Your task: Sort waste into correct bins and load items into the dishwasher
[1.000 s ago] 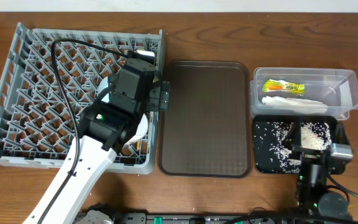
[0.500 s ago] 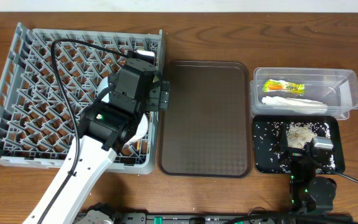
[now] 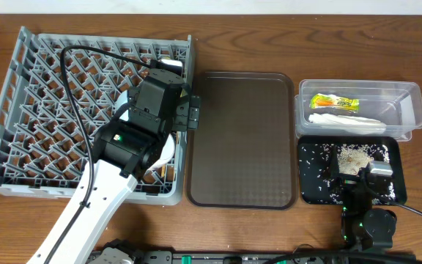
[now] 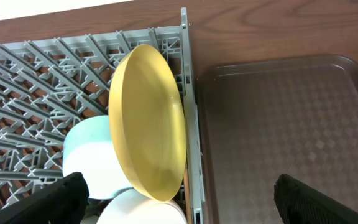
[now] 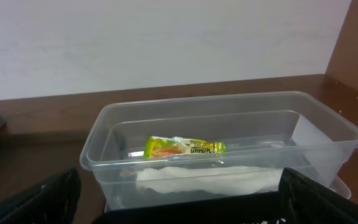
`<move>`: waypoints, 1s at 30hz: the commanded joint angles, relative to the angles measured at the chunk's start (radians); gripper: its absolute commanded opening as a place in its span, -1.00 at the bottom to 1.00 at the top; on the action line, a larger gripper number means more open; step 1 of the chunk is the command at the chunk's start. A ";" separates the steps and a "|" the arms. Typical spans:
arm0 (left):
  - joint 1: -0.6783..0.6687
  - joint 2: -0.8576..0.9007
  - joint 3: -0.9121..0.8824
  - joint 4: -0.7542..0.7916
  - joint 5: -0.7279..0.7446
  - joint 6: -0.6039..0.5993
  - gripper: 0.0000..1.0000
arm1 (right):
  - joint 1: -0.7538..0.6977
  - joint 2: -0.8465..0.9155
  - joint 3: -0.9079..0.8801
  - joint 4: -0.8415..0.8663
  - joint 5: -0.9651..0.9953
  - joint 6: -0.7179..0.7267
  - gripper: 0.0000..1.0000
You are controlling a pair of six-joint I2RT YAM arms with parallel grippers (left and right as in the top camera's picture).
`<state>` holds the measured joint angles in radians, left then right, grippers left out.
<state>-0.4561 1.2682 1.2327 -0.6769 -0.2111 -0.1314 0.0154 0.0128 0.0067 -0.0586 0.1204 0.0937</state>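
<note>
1. The rack (image 3: 50,95) fills the 9 o'clock side of the overhead view. My left arm reaches over its 3 o'clock wall.
2. The brown tray (image 3: 244,139) lies at centre, between the rack and the bins.
3. The tub (image 3: 409,110) sits at 2 o'clock. The black tray (image 3: 310,172) is just beside it at 4 o'clock, with rice (image 3: 354,155) scattered in it.
4. The plate (image 4: 148,121) stands on edge inside the rack, close to the wall nearest the brown tray. In the left wrist view its long axis runs 12 to 6, leaning a little toward 11. The hollow face seems to look toward 3, though I can't be sure.
5. The left gripper (image 4: 180,186) is spread wide with nothing between its fingers, and the plate's lower rim is just ahead of it. I judge the step in hand is backing away from the plate. I'd keep the fingers wide and pull straight back along the wrist axis. I'd avoid any sweep toward 9, where a finger could clip the rim and tip the plate.
6. The right gripper (image 5: 180,180) is also spread wide and holds nothing. It faces the tub.
7. The blue bowl (image 4: 95,149) and white bowl (image 4: 142,208) touch the plate at its 8 and 6 o'clock.
8. The napkin (image 3: 346,121) and wrapper (image 3: 334,103) lie in the tub, both long axes running 9 to 3.
9. I can't make out the cup or chopsticks.
</note>
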 commanded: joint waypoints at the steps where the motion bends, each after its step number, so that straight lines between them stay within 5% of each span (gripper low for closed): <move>1: 0.002 0.001 0.008 -0.010 -0.004 -0.001 0.96 | -0.006 -0.002 -0.001 -0.005 -0.005 -0.016 0.99; 9: 0.050 -0.173 0.001 -0.087 0.001 -0.002 0.96 | -0.006 -0.002 -0.001 -0.005 -0.005 -0.016 0.98; 17: 0.330 -0.515 -0.135 -0.085 0.237 -0.007 0.96 | -0.006 -0.002 -0.001 -0.005 -0.005 -0.016 0.98; 23: 0.441 -0.827 -0.356 -0.077 0.249 -0.076 0.96 | -0.006 -0.002 -0.001 -0.005 -0.005 -0.016 0.98; 30: 0.449 -1.107 -0.717 0.295 0.249 -0.259 0.96 | -0.006 -0.002 -0.001 -0.005 -0.005 -0.016 0.98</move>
<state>-0.0139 0.2283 0.6460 -0.5350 0.0238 -0.2764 0.0154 0.0128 0.0067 -0.0597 0.1196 0.0902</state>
